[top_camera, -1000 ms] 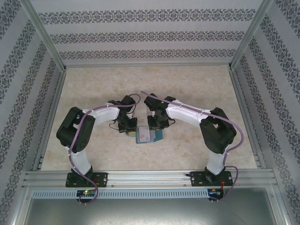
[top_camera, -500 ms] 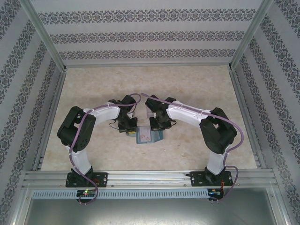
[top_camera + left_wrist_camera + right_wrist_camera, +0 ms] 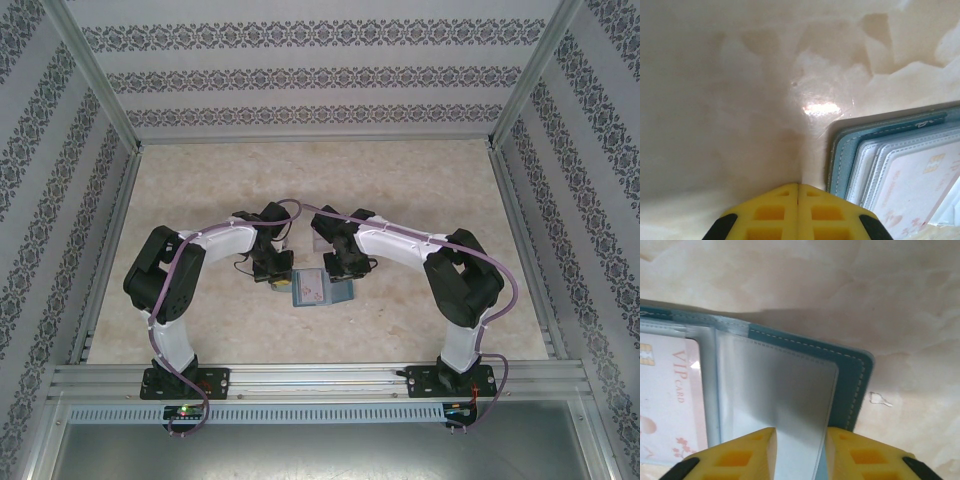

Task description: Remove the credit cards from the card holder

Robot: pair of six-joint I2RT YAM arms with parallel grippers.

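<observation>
Holder (image 3: 322, 290) lies open and flat on the desk (image 3: 420, 200), mid-near, between the two arms. Inside is pale grey-blue, the outer rim teal with light stitching.

Left tool (image 3: 798, 192): clenched, yellow fingers pressed together, nothing in them. It is low over the bare desk. The holder's corner sits just to the right of the tips, close; I can't tell if it touches.

Right tool (image 3: 799, 435): released, fingers apart. It is over the holder's right panel, near its rounded corner. A clear sleeve (image 3: 785, 390) lies flat in the gap between the fingers, not pinched.

Card (image 3: 670, 400): pale pink, "VIP card" print, gold chip, flower marks. It is tucked under clear plastic in the holder, on the panel to the left of the right tool's fingers. In the left wrist view the same card shows at lower right, inside stacked white-edged pockets, well right of the shut tips. Other cards not made out.
</observation>
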